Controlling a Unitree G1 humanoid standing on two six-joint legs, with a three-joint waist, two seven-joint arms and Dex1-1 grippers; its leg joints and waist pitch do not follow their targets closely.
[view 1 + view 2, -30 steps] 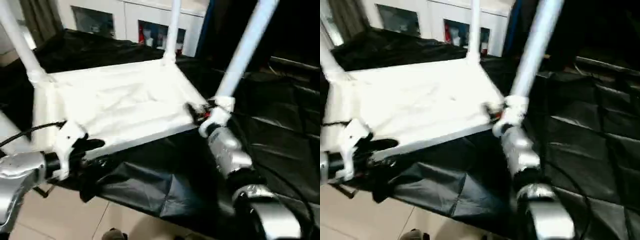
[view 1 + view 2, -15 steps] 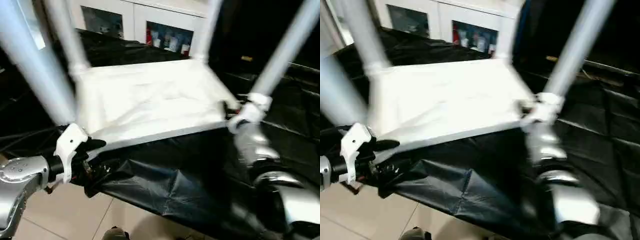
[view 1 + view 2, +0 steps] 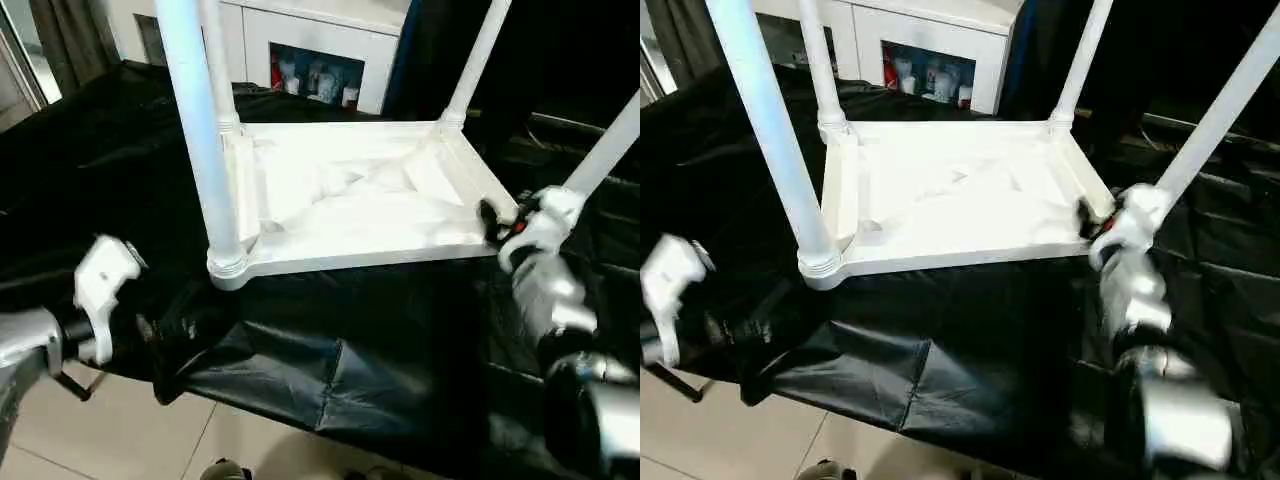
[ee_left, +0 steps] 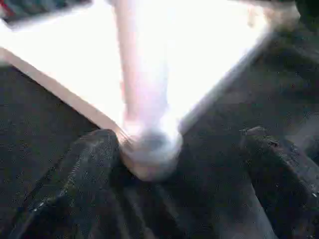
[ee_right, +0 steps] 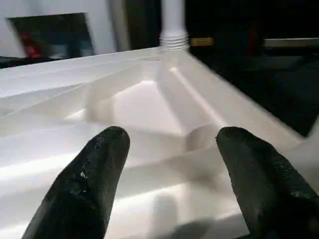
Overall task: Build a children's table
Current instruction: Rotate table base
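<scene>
The white children's table (image 3: 360, 215) lies upside down on a black cloth, with its ribbed underside facing up. Its legs stand up from the corner sockets; the near-left leg (image 3: 205, 150) is closest. My left gripper (image 3: 155, 322) hangs left of that near-left corner, apart from it. In the left wrist view its black fingers (image 4: 84, 169) are spread wide, open, with the leg's base (image 4: 149, 149) ahead between them. My right gripper (image 3: 492, 222) is at the table's right rim, beside the near-right leg (image 3: 600, 150). Its fingers (image 5: 99, 169) stand apart over the rim, closed on nothing.
The black cloth (image 3: 350, 340) drapes over the work surface and hangs off its near edge. Tiled floor (image 3: 120, 430) lies below that edge. A white glass-door cabinet (image 3: 320, 50) stands behind the table.
My left gripper has come off the table's near edge and opened wider. The table has shifted. The right gripper stays at the right corner.
</scene>
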